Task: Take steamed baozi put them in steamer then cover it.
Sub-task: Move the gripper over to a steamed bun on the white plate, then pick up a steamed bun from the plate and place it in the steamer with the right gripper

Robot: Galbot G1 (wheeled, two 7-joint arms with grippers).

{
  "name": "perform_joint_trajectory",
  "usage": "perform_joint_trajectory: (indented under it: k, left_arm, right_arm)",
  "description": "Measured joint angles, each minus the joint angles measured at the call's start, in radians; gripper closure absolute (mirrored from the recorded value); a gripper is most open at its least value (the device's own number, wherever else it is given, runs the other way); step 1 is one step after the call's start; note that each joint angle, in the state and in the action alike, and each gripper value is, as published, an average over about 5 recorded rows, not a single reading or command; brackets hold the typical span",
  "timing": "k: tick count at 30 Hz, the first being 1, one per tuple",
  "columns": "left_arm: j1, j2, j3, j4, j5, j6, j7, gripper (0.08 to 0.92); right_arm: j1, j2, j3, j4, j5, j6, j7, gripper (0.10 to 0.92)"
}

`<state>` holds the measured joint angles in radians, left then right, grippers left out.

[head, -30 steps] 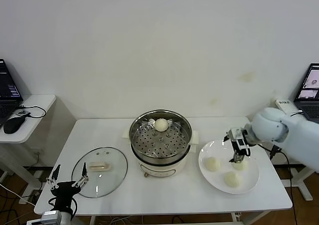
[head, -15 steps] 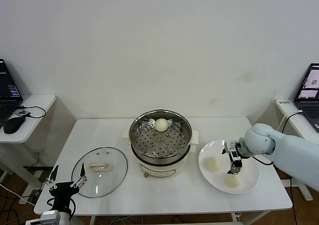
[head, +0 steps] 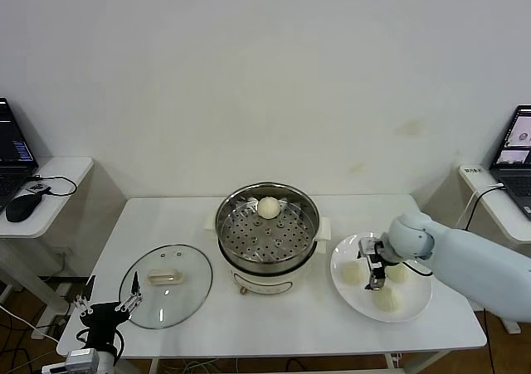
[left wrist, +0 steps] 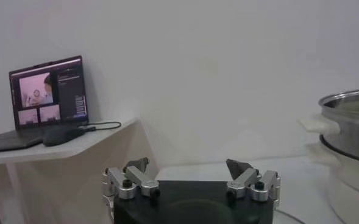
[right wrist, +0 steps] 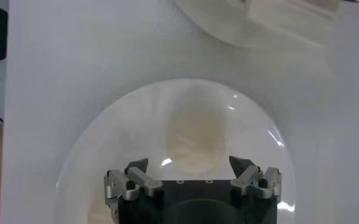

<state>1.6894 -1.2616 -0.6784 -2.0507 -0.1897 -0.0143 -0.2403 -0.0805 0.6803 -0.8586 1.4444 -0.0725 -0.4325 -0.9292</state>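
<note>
Right tool [head: 375, 272] hangs open above the plate [head: 417, 301], among three steamed baozi [head: 354, 272]; a fourth sits in the steamer [head: 267, 231]. The cover [head: 166, 285] lies beside the open left tool [head: 106, 308].

The steamer [head: 267, 229] stands mid-table, one baozi [head: 268, 207] inside; the cover [head: 166, 285] lies left, the plate [head: 415, 301] with three baozi right.

A white table [head: 274, 328] is seen carrying three things in a row: the cover [head: 166, 285] is laid flat toward the left, the steamer [head: 267, 237] is set in the middle, and a white plate [head: 419, 302] is placed on the right.
</note>
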Motion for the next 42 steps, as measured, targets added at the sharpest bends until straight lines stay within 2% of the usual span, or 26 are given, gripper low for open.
perform_joint_trajectory:
  k: [6,19,32,42]
  left_arm:
    - [-0.004,-0.002,0.000,0.004,-0.001,0.000,0.000,0.177]
    - [-0.005,-0.006,0.001,0.008,-0.002,-0.001,-0.002,0.177]
    - [-0.003,-0.008,0.001,0.000,-0.002,-0.002,-0.003,0.177]
    - [-0.004,0.000,0.010,-0.006,0.000,0.001,-0.002,0.177]
  right_arm:
    - [-0.015,0.029,0.013,-0.030,-0.015,0.000,0.005,0.223]
    - [-0.025,0.038,0.035,-0.050,-0.031,-0.003,-0.002,0.390]
    - [0.030,-0.009,0.029,-0.007,0.001,-0.003,-0.036,0.397]
    - [0.202,-0.120,-0.021,0.116,0.115,-0.039,-0.051,0.396]
